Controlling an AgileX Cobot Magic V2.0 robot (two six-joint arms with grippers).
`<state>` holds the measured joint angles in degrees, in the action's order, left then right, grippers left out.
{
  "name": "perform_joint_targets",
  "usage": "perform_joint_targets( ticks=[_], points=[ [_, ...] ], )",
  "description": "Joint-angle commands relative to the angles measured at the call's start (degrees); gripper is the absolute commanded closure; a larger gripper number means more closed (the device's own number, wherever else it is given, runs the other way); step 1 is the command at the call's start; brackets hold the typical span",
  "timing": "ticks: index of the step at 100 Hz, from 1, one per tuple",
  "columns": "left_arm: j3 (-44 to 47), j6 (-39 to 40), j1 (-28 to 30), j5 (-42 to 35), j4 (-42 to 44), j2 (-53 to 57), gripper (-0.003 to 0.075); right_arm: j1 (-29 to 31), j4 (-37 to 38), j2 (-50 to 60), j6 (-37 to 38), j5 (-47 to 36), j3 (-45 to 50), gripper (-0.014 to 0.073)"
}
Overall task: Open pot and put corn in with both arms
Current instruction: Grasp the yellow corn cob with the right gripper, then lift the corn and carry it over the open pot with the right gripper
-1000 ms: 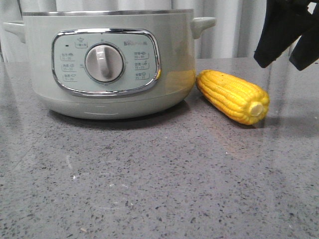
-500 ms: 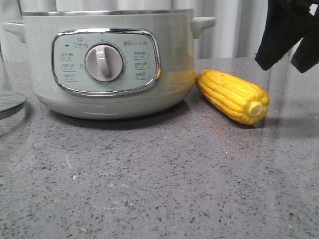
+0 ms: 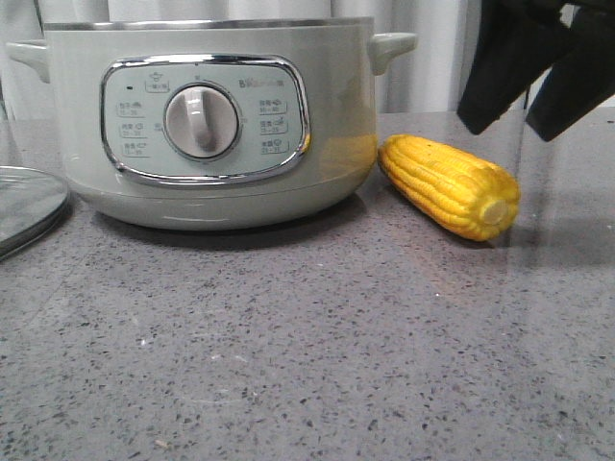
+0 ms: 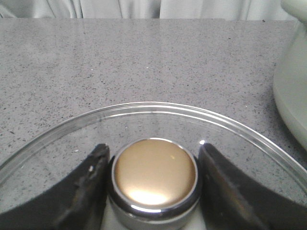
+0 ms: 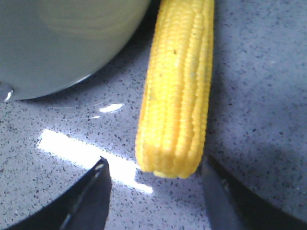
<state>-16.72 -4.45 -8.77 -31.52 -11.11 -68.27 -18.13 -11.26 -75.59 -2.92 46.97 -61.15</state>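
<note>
Corn (image 3: 450, 185) lies on tabletop (image 3: 307, 346) just right of pot (image 3: 207, 120), tip touching its wall. Right pincer (image 5: 156, 191) hangs spread and empty above the cob; it should straddle mid-cob before closing. Left pincer (image 4: 151, 184) is clamped on the lid knob (image 4: 154, 172), lid (image 3: 24, 202) left of pot.

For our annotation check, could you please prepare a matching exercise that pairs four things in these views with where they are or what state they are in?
Things:
1. pot
2. corn
3. glass lid
4. right gripper

Places or states:
A. at the left edge of the front view, knob between the left gripper's fingers
B. lying on the counter, right of the cooker
C. open, above the cob
D. uncovered, dial facing the camera

Pairs: 1-D, 2-B, 3-A, 4-C
</note>
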Motion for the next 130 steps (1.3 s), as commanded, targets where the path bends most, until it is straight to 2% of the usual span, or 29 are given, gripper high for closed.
perform_joint_targets(
  ticks=[1,11,23,70,79,89,94,101,106,111,126,130],
  points=[
    [-1.88,0.48,-0.35,-6.18,1.4,0.78,0.0524,-0.12,-0.74,0.53,-0.52,-2.51,-2.41,0.0226],
    [-1.88,0.48,-0.35,-6.18,1.4,0.78,0.041,-0.12,-0.74,-0.4,-0.31,-3.06,-3.02,0.0226],
    [-1.88,0.48,-0.35,-6.18,1.4,0.78,0.0346,-0.12,-0.74,-2.15,-0.26,-3.21,-3.27,0.0226],
    [-1.88,0.48,-0.35,-6.55,1.4,0.89,0.0342,0.09,-0.74,-9.11,-0.18,-5.11,-3.27,0.0237],
    [-1.88,0.48,-0.35,-6.66,1.4,0.89,0.0344,0.11,-0.74,-9.13,0.39,-4.99,-3.27,0.0332],
    [-1.88,0.48,-0.35,-6.66,1.4,0.89,0.0344,0.23,-0.74,-9.13,0.74,-3.99,-3.27,0.0572],
    [-1.88,0.48,-0.35,-6.66,1.4,1.03,0.0344,0.23,-0.62,-9.13,0.74,-2.64,-3.27,0.0664],
    [-1.88,0.48,-0.35,-6.78,1.4,1.42,0.0346,0.23,-0.03,-9.02,0.74,-0.59,-3.27,0.0662],
    [-1.88,0.48,-0.35,-6.88,1.4,1.8,0.0379,0.23,0.24,-8.43,0.74,0.68,-3.27,0.0662],
    [-1.88,0.48,-0.35,-6.98,1.4,2.43,0.0454,0.23,0.31,-7.37,0.74,1.63,-3.27,0.0662],
    [-1.88,0.48,-0.35,-7.11,1.4,4.87,0.0733,0.23,0.31,-2.64,1.01,1.81,-3.27,0.066],
    [-1.88,0.48,-0.35,-7.11,1.4,5.5,0.074,0.23,0.31,-1.07,1.01,1.81,-3.27,0.0657]
  ],
)
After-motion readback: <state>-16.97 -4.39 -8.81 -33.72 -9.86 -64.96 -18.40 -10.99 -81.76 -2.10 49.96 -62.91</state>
